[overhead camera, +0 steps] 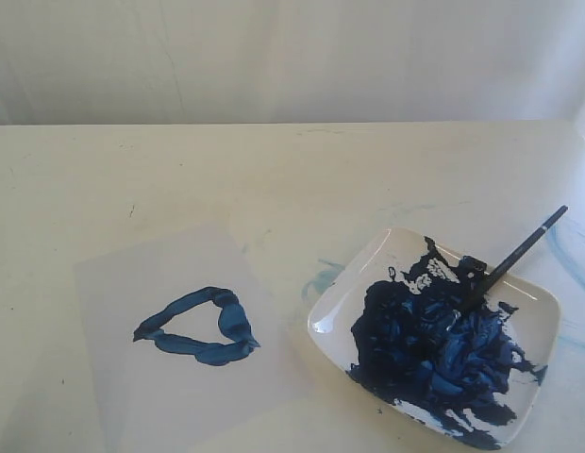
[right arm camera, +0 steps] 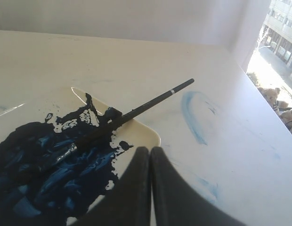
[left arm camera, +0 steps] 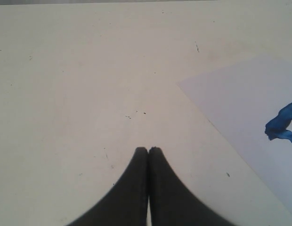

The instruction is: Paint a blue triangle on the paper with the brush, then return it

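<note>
The blue triangle point(overhead camera: 200, 327) is a thick dark-blue outline on the paper point(overhead camera: 170, 377), left of the dish; one corner of the blue triangle point(left arm camera: 281, 126) shows on the paper point(left arm camera: 240, 99) in the left wrist view. The brush point(overhead camera: 519, 253) lies in the white dish point(overhead camera: 538, 293), tip in the paint, handle sticking out over the rim. In the right wrist view the brush point(right arm camera: 150, 103) rests apart from my right gripper point(right arm camera: 150, 149), which is shut on nothing. My left gripper point(left arm camera: 148, 149) is shut and empty above bare table. Neither gripper shows in the exterior view.
A dark-blue paint mass point(overhead camera: 429, 344) fills most of the dish. Faint light-blue smears point(right arm camera: 193, 115) mark the cream tabletop point(overhead camera: 274, 179) beside the dish. A window with a street outside point(right arm camera: 278, 56) lies beyond the table's edge.
</note>
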